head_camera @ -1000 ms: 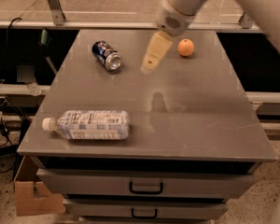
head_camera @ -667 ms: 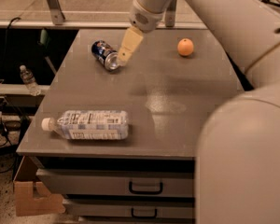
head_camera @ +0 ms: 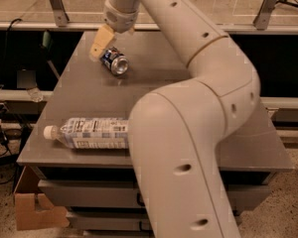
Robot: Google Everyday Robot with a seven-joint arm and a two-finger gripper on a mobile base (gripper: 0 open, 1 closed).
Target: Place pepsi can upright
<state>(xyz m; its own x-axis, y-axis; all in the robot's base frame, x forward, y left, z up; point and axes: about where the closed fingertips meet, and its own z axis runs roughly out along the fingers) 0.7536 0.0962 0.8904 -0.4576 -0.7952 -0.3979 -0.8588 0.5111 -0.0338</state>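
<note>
The pepsi can (head_camera: 115, 62) lies on its side at the back left of the grey table (head_camera: 79, 90), its silver end facing the front right. My gripper (head_camera: 101, 42) hangs from the arm right at the can's far left end, close above it; I cannot tell whether it touches the can. The arm sweeps across the middle and right of the view and hides much of the table.
A clear plastic water bottle (head_camera: 89, 132) with a white cap lies on its side near the table's front left edge. Drawers (head_camera: 89, 192) sit under the tabletop. A cardboard box (head_camera: 35, 213) stands on the floor at the lower left. A rail runs behind the table.
My gripper has moved left from the table's back middle to the can's far end. The arm now fills the right of the view and hides the orange ball. The can and bottle have not moved.
</note>
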